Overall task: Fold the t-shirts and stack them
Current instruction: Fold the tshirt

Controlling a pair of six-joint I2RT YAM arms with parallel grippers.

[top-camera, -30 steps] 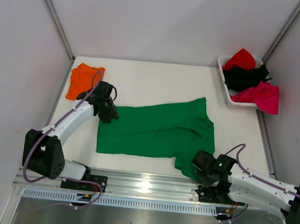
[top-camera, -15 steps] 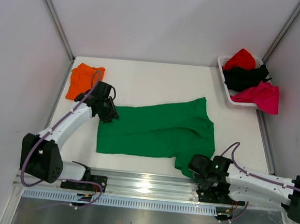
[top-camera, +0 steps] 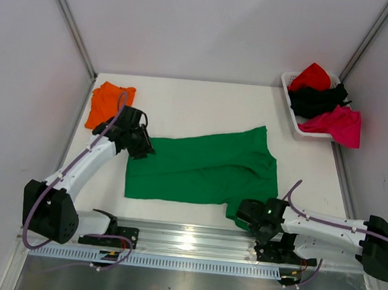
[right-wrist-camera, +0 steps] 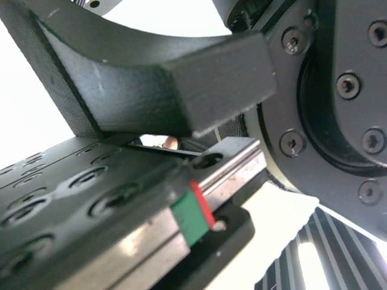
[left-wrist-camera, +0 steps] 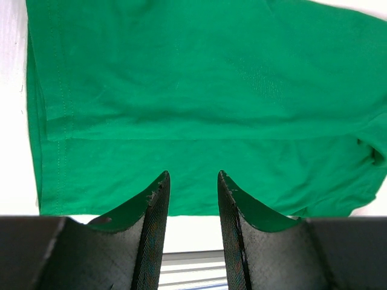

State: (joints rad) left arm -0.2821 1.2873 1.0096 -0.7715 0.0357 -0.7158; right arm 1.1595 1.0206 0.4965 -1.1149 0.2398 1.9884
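A bright green t-shirt [top-camera: 202,169] lies folded lengthwise in the middle of the table, one sleeve pointing at the near edge. My left gripper [top-camera: 142,147] hovers at the shirt's far left corner. In the left wrist view its fingers [left-wrist-camera: 158,199] stand apart with nothing between them, the green t-shirt [left-wrist-camera: 199,90] beyond. My right gripper [top-camera: 244,214] sits low over the near sleeve, and its jaws are hidden in both views. An orange t-shirt [top-camera: 108,102] lies bunched at the far left.
A white basket [top-camera: 288,101] at the far right holds red [top-camera: 311,76], black [top-camera: 318,100] and magenta [top-camera: 337,124] shirts. Metal rails [top-camera: 186,242] run along the near edge. The right wrist view shows only arm hardware and a rail block [right-wrist-camera: 151,223] close up.
The right gripper has barely moved and is still over the green shirt's sleeve. The left gripper has barely shifted at the shirt's corner.
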